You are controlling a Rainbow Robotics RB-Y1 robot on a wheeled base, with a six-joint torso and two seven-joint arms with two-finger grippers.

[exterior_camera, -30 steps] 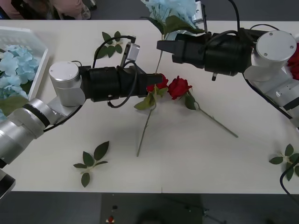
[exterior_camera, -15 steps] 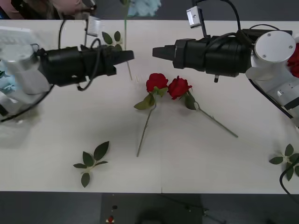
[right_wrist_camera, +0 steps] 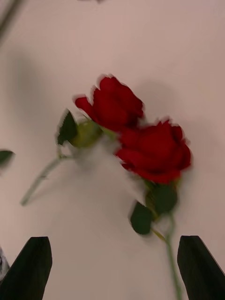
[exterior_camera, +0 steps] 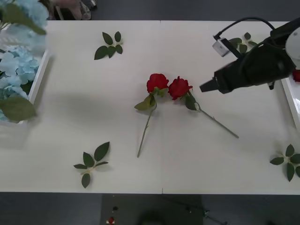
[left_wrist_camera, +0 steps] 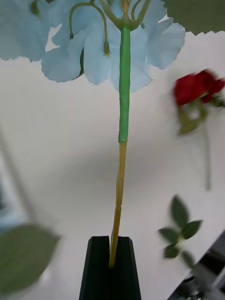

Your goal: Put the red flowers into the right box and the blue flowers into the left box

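Two red flowers (exterior_camera: pixel 168 86), velvety round blooms touching, lie mid-table (exterior_camera: pixel 187 164), thin stems splayed. Right gripper (right_wrist_camera: pixel 112 269) just beside them, black fingers spread wide, empty. Left gripper (left_wrist_camera: pixel 111 265) pinches a blue flower (left_wrist_camera: pixel 112 37) stem; more pale clusters fill the left box (exterior_camera: pixel 38 77).

Two red roses on bench: one (exterior_camera: pixel 157 82), other (exterior_camera: pixel 179 87), blooms side by side. Blue flowers (exterior_camera: pixel 14 70) at far left: several clusters, exact count unclear. Loose leaf sprigs: four – (exterior_camera: pixel 108 45), (exterior_camera: pixel 92 161), (exterior_camera: pixel 287 161), (exterior_camera: pixel 240 43). White boxes: two, left (exterior_camera: pixel 40 75), right (exterior_camera: pixel 291 101).
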